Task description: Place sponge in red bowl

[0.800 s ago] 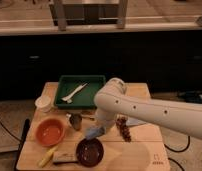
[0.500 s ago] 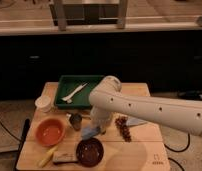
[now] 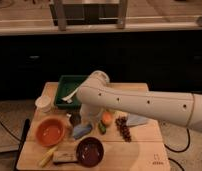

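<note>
The sponge (image 3: 82, 131) is a small blue block held in my gripper above the wooden table between the red bowl and the dark bowl. The red bowl (image 3: 50, 132) stands at the table's left, orange-red with a lighter inside, and nothing lies in it. My gripper (image 3: 77, 120) hangs at the end of the white arm (image 3: 134, 103), which reaches in from the right. It holds the sponge, to the right of the red bowl. The arm's wrist hides most of the gripper.
A dark brown bowl (image 3: 90, 151) stands at the front. A yellow banana-like piece (image 3: 48, 156) lies front left. A white cup (image 3: 43, 103) and a green tray (image 3: 67, 90) are at the back. An orange fruit (image 3: 107, 118), dark grapes (image 3: 124, 128) and a pale blue item (image 3: 137, 120) lie to the right.
The arm has swung a little to the left, bringing the sponge nearer the red bowl. The bowls have not moved.
</note>
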`<state>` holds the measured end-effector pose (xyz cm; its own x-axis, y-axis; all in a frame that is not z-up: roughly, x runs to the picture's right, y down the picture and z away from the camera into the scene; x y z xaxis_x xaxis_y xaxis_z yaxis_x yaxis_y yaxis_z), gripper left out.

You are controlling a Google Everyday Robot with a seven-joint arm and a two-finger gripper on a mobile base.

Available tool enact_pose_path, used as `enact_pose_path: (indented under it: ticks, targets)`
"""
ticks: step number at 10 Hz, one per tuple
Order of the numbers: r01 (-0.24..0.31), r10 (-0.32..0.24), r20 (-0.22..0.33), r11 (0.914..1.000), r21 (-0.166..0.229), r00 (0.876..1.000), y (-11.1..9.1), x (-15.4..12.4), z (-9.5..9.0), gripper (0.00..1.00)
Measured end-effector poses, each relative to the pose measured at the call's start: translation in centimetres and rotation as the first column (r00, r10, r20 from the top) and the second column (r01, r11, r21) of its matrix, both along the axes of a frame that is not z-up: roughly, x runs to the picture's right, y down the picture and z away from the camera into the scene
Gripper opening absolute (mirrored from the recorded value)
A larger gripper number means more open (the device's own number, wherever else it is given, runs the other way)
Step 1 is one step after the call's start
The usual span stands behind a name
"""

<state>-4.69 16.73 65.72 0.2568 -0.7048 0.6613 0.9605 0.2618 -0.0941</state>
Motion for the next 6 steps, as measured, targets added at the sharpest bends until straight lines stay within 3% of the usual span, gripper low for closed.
enact_pose_path:
  ticks: [6]
  targets:
    - [0.068, -0.068, 0.026, 0.9976, 0.006, 0.997, -1.9, -4.9, -0.9, 0.00]
